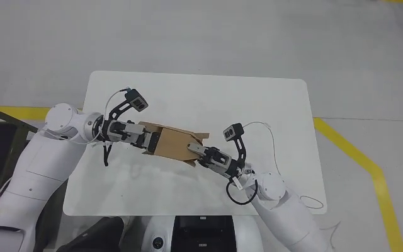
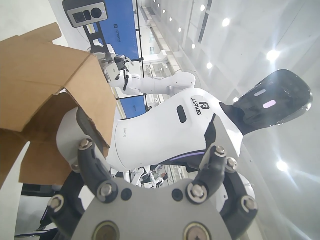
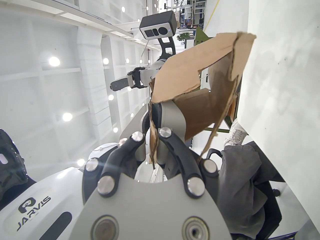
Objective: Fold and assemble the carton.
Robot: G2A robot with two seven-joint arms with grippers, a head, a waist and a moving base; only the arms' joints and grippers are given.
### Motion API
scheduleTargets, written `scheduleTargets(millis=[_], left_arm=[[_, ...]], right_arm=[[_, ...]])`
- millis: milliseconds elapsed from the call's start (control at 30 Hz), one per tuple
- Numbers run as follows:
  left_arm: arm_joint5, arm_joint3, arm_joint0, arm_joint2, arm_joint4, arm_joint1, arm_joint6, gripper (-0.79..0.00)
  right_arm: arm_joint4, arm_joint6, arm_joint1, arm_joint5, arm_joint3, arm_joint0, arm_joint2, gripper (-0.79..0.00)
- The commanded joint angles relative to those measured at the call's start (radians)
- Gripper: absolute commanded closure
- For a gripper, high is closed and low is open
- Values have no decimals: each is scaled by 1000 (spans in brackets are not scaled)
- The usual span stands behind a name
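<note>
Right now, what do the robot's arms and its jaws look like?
Both arms, the left arm and right arm, are smooth, rounded white shells. The left gripper and right gripper have grey jaws with black pads, black links and silver screws. Each wrist carries a small boxy camera on a black bracket, with thin cables looping nearby.

In the left wrist view, the brown corrugated cardboard carton point(image 2: 37, 76) runs off the picture's edge, so its far end is cut off. A carton wall covers the pad of one finger point(image 2: 67, 136) of the left gripper point(image 2: 147, 126). In the right wrist view, a pinched flap is seen edge-on between the two fingers of the right gripper point(image 3: 156, 118). In the top view, the carton hides one of the left gripper's fingertips.
</note>
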Motion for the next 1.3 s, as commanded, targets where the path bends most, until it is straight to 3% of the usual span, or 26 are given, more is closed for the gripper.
scheduleTargets(millis=[0, 100, 167, 300, 933, 1033, 1200, 1267], left_arm=[[3, 3, 1, 0, -10, 1, 0, -785], [20, 10, -1, 5, -13, 1, 0, -662], [30, 17, -5, 9, -16, 1, 0, -514], [43, 27, -14, 19, -11, -2, 0, -403], [30, 30, -21, 30, 113, -20, 18, -259], [32, 28, -19, 29, 119, -23, 15, -212], [33, 29, -17, 28, 133, -27, 11, -15], [35, 30, -16, 27, 140, -28, 11, 0]], right_arm=[[-5, 0, 0, -4, 1, 1, 0, 0], [-22, -2, -1, -8, -1, 2, -3, 0], [-34, -4, -1, -11, -3, 3, -6, 0], [-51, -10, -2, -13, -6, 5, -10, 0], [-63, -17, -5, -10, -18, 10, -14, 0], [-61, -18, -6, -11, -17, 11, -14, 0], [-60, -22, -7, -14, -18, 12, -11, 0], [-60, -24, -7, -14, -19, 11, -11, 0]])
